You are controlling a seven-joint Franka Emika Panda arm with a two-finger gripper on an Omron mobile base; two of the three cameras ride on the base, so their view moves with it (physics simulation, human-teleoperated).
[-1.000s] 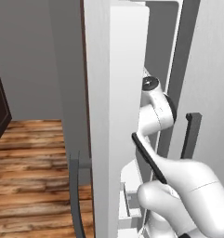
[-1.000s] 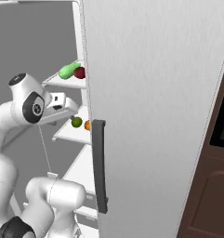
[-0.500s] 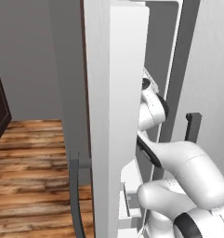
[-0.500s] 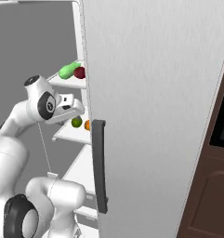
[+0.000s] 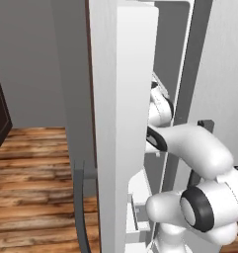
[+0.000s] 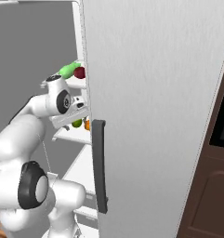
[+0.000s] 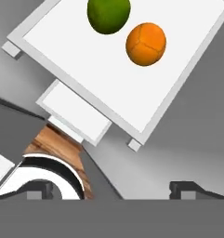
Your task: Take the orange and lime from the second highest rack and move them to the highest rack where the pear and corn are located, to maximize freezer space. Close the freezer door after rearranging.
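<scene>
The gripper [image 7: 111,186] hangs above the second highest rack [image 7: 85,69], its 2 dark fingertips [image 7: 187,188] spread wide with nothing between them. Seen from the hand, the orange [image 7: 146,44] and the lime [image 7: 108,15] lie side by side on that white rack, close together and well ahead of the gripper. A smaller white ledge [image 7: 74,114] juts out below the rack's near edge, and a strip of wood floor [image 7: 62,148] shows beneath it.

From the right base camera, the hand sits just in front of the rack [image 6: 74,135], with the lime [image 6: 76,123] and orange [image 6: 87,124] partly hidden behind it and behind the edge of the closed fridge door [image 6: 150,107]. On the highest rack [image 6: 78,83] above lie a green item [image 6: 69,70] and a dark red one [image 6: 79,72] touching it. The closed door's dark handle [image 6: 100,165] stands upright just right of the arm.

From the left base camera, the freezer door [image 5: 123,123] stands open, edge-on, blocking most of the racks.

Compared with 1 second ago, the wrist has pushed further into the compartment toward the second rack, and the elbow has risen higher.
</scene>
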